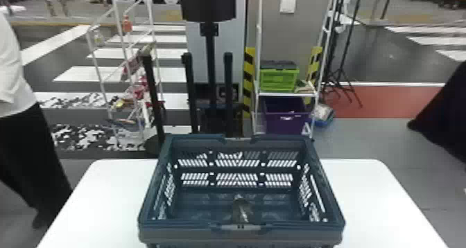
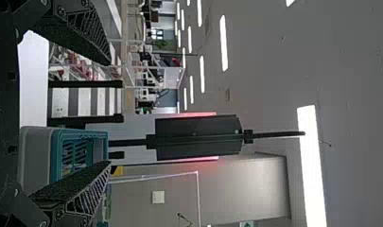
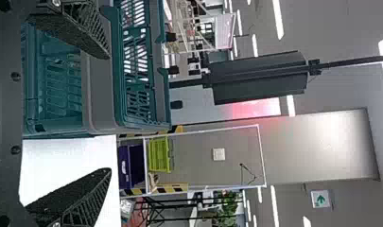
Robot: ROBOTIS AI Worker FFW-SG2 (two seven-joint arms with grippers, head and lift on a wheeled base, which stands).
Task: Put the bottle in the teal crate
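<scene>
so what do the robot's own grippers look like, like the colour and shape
The left gripper and right gripper look alike, both black. Their fingers are wedge-shaped, tapering toward the tips, with latticed sides and a rough, speckled texture on the faces. Round bolt heads sit near the base.

Can make out no words or numbers. Shows in the right wrist view as a plain green arrow on a small white rectangular sign (image 3: pixel 320 199), its mounting too small to tell. Displays green on white too in the left wrist view, on a white rectangular panel (image 2: pixel 246 224) cut off by the edge. Warns in slanting black and yellow bands on a flat upright strip (image 1: pixel 249 81) beside the white metal-framed shelf (image 1: pixel 286 95). Bears pale marks, too blurred to read, on the front of a deep purple plastic bin (image 1: pixel 287 126). Carries tiny dark marks, equally unreadable, on the grey latch (image 1: pixel 249 227) at the near rim of the teal slotted plastic crate (image 1: pixel 180 226).
</scene>
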